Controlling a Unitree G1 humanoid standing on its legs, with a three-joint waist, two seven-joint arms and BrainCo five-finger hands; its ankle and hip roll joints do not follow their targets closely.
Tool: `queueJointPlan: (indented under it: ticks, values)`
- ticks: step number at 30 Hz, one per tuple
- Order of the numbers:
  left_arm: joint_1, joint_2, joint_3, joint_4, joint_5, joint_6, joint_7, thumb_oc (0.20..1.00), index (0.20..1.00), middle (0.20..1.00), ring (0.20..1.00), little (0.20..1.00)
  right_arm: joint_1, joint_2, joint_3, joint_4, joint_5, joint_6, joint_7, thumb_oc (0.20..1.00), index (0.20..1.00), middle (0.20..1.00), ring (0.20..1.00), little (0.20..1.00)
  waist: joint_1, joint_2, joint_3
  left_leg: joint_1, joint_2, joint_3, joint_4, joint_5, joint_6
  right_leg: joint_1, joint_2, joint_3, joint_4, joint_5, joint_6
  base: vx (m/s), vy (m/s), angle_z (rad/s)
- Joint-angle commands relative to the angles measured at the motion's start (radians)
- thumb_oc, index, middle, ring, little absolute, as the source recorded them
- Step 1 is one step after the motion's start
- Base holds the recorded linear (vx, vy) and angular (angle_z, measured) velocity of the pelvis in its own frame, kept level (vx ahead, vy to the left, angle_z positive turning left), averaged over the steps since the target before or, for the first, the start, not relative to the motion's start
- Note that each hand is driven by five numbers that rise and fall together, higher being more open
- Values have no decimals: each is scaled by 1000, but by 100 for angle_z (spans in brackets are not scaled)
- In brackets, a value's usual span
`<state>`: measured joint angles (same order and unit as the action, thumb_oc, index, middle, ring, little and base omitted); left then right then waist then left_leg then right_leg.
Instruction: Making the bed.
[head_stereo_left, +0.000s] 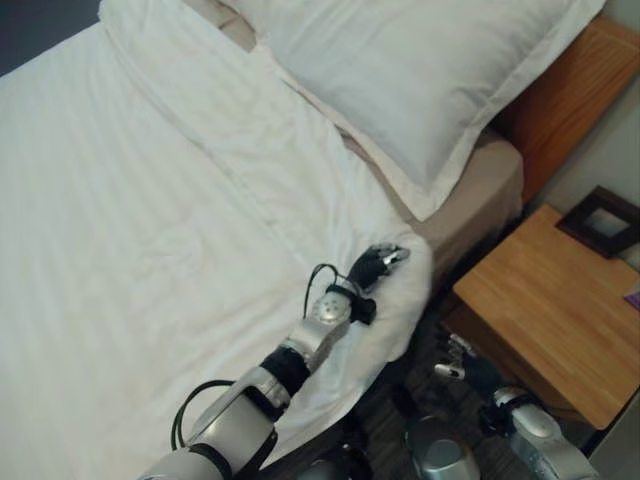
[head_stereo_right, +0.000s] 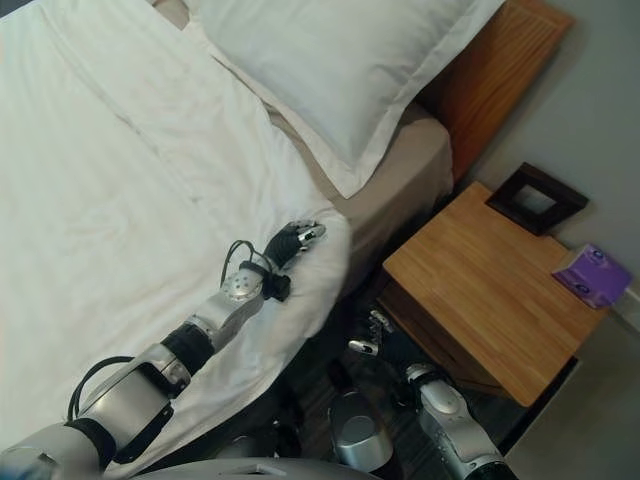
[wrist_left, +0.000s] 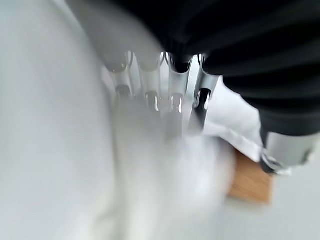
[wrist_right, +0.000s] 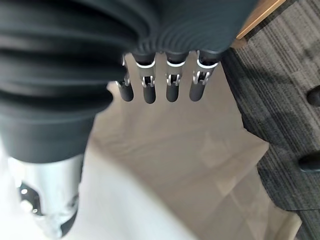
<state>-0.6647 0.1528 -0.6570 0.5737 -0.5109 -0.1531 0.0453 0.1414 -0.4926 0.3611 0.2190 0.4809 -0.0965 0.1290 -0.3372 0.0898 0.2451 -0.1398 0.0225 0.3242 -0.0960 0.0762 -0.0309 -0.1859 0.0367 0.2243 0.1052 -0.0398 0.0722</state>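
Note:
A white duvet covers the bed, its top edge folded back below a large white pillow. My left hand lies on the duvet's near corner by the bed's side edge. Its fingers are curled into a bunched fold of the white cloth. My right hand hangs low in the gap between the bed and the nightstand. Its fingers are relaxed and hold nothing, in front of the beige mattress side.
A beige sheet shows under the pillow, against a wooden headboard. A wooden nightstand stands close to the bed with a dark picture frame and a purple box on it. Dark carpet lies below.

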Motion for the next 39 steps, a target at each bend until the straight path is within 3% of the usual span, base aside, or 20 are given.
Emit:
queueJointPlan:
  ticks: [1,6,7,10,12,14,16,19,20,21,22,23,27,29,30,32,33,35,39]
  values:
    - [-132,-85,-15,-63,-83,-87,-33,1000,1000,1000,1000,1000,34,-27,-4,-27,37,-32,7,1000,1000,1000,1000,1000,-11,-9,-54,124,-12,7,9,-59,-21,33,-72,-52,-193,161,77,0,0,0]
    - [-193,-28,-18,-272,-146,-110,-60,1000,1000,1000,1000,1000,47,-35,-34,-14,21,-40,9,1000,1000,1000,1000,1000,8,4,-68,129,-15,-14,9,-53,-23,51,-79,-72,-193,152,74,8,-27,3]
    - [-221,26,0,-382,-172,-124,-82,1000,1000,1000,1000,1000,47,-31,-43,-8,17,-41,12,1000,1000,1000,1000,1000,23,11,-73,138,-16,-30,9,-53,-23,68,-81,-85,-193,144,74,13,-56,11]
    - [-232,67,23,-444,-198,-138,-90,1000,1000,1000,1000,1000,46,-27,-45,0,9,-44,17,1000,1000,1000,1000,1000,36,13,-80,137,-16,-39,9,-49,-25,72,-82,-93,-193,142,72,3,-31,22]
    - [-217,170,106,-530,-214,-177,-71,1000,1000,1000,1000,1000,62,-9,-69,11,39,-46,28,1000,1000,1000,1000,1000,59,15,-89,145,-16,-55,9,-47,-27,89,-84,-109,-193,136,71,4,-41,23]
    - [-192,214,157,-552,-212,-191,-55,1000,1000,1000,1000,1000,64,-6,-82,14,44,-50,28,1000,1000,1000,1000,1000,67,12,-91,150,-16,-61,9,-47,-28,97,-84,-114,-193,132,69,-3,-37,29]
    - [12,317,335,-636,-209,-216,-38,1000,1000,1000,1000,1000,13,-23,-185,17,17,-82,-21,1000,1000,1000,1000,1000,99,-5,-95,155,-14,-80,9,-50,-27,110,-83,-133,-193,126,66,-13,-43,19]
    - [134,354,406,-687,-225,-217,-62,1000,1000,1000,1000,1000,-51,-50,-259,7,10,-109,-70,1000,1000,1000,1000,1000,117,-14,-101,150,-11,-84,9,-47,-27,108,-80,-137,-193,127,65,-7,-7,10]
    - [219,366,453,-707,-244,-212,-77,1000,1000,1000,1000,1000,-84,-71,-306,-5,5,-125,-96,859,859,859,859,859,131,-20,-101,151,-9,-85,9,-47,-26,111,-78,-140,-193,126,63,3,-6,20]
    - [349,373,510,-727,-288,-196,-106,1000,1000,1000,1000,1000,-136,-110,-367,-20,-15,-148,-140,416,416,416,416,416,154,-33,-99,155,-7,-91,9,-51,-25,118,-76,-147,-193,122,62,-2,-7,14]
    - [427,370,541,-719,-298,-179,-115,1000,1000,1000,1000,1000,-169,-138,-408,-20,-19,-160,-168,231,231,231,231,231,168,-41,-98,153,-5,-95,9,-50,-25,119,-75,-152,-193,121,59,-11,-13,10]
    - [428,370,543,-721,-297,-178,-115,1000,1000,1000,1000,1000,-170,-139,-406,-20,-19,-160,-168,200,200,200,200,200,167,-41,-100,150,-5,-94,9,-47,-25,115,-74,-151,-193,124,59,-28,-12,11]
    - [657,360,630,-722,-344,-137,-115,1000,1000,1000,1000,1000,-269,-189,-458,-5,10,-179,-225,200,200,200,200,200,230,-61,-86,134,-4,-123,9,-37,-22,115,-74,-174,-193,123,49,-35,-24,20]
    - [763,352,672,-695,-360,-115,-127,1000,1000,1000,1000,1000,-345,-188,-418,-16,68,-187,-210,200,200,200,200,200,268,-71,-73,122,-3,-143,9,-29,-21,113,-76,-193,-193,123,46,-54,-31,22]
    - [764,352,674,-695,-360,-115,-128,1000,1000,1000,1000,1000,-348,-188,-415,-14,70,-188,-209,200,200,200,200,200,266,-71,-73,122,-3,-143,9,-30,-21,113,-76,-194,-193,123,46,-47,-26,24]
    - [820,334,671,-658,-361,-104,-135,1000,1000,1000,1000,1000,-421,-125,-327,-19,213,-182,-154,200,200,200,200,200,306,-75,-58,109,-4,-158,9,-22,-20,107,-76,-206,-193,124,44,-49,-22,28]
    - [821,334,673,-659,-361,-104,-135,1000,1000,1000,1000,1000,-423,-125,-326,-17,215,-183,-153,200,200,200,200,200,304,-75,-58,109,-4,-158,9,-22,-20,107,-76,-206,-193,124,44,-55,-26,19]
    - [850,322,653,-665,-374,-93,-138,1000,1000,1000,1000,1000,-512,-31,-222,20,329,-167,-121,200,200,200,200,200,340,-72,-43,95,-5,-169,9,-11,-22,98,-78,-220,-193,128,42,-52,-22,20]
    - [861,314,629,-667,-376,-76,-156,1000,1000,1000,1000,1000,-572,54,-126,96,402,-130,-83,200,200,200,200,200,366,-64,-33,80,-6,-180,9,-2,-25,89,-76,-232,-193,126,38,-30,-11,12]
